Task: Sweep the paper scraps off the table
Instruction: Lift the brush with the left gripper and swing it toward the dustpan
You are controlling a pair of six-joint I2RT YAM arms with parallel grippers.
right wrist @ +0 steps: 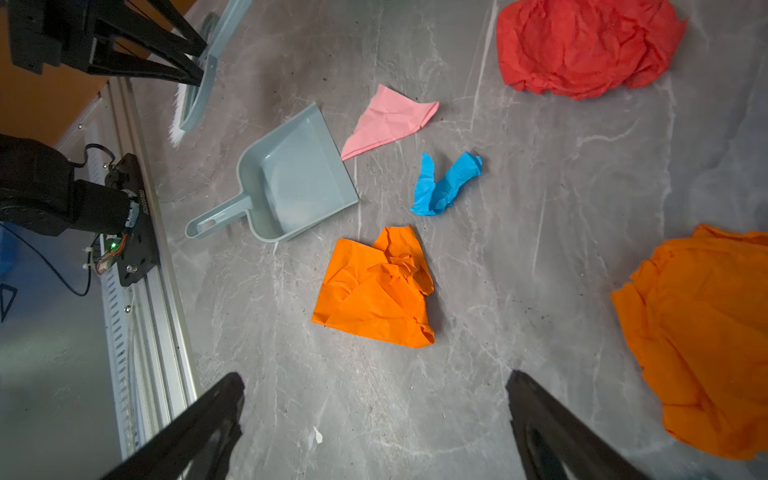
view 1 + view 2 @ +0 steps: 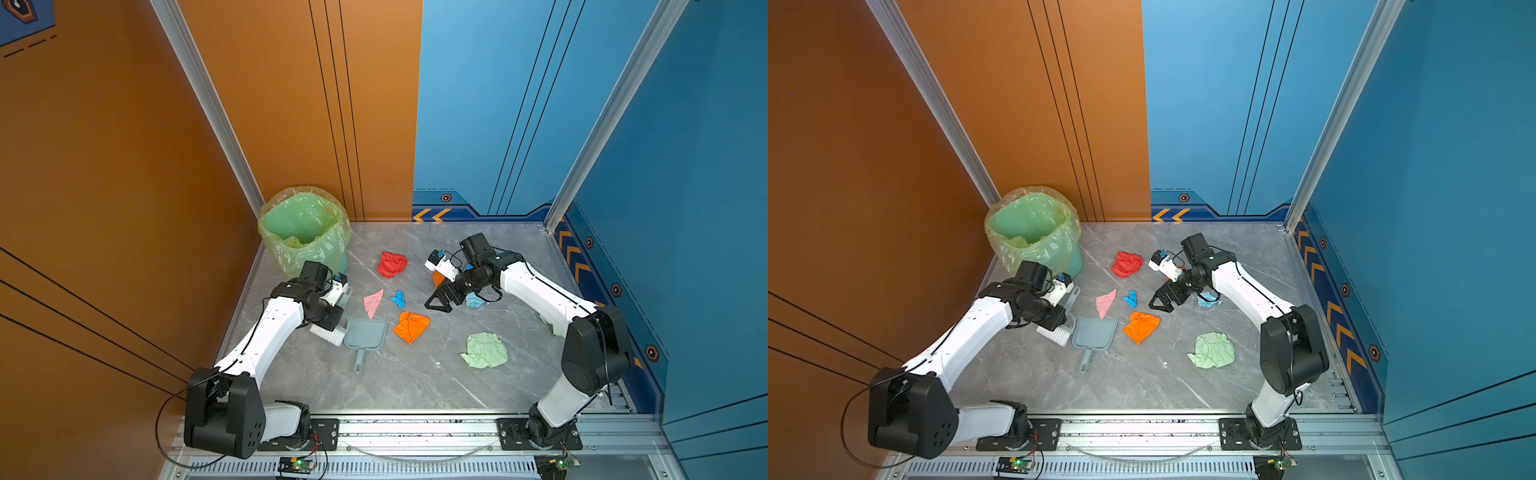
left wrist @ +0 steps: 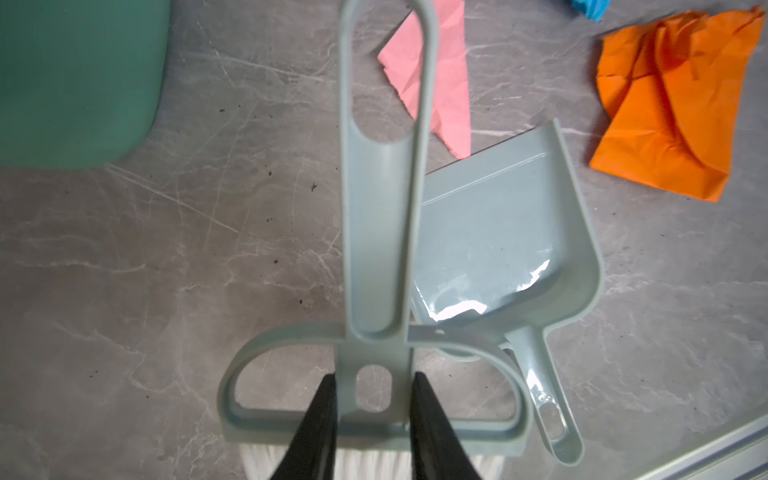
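Lying scattered across the middle and right of the table (image 2: 395, 382), the paper scraps (image 2: 411, 327) sit loose, a pink one and an orange one just beside the mouth of the dustpan (image 2: 365, 332). The left gripper (image 3: 374, 377) is clamped on the handle of a brush (image 3: 380, 232) next to the dustpan. The right gripper (image 1: 374, 376) hangs above the scraps, jaws wide apart and empty.
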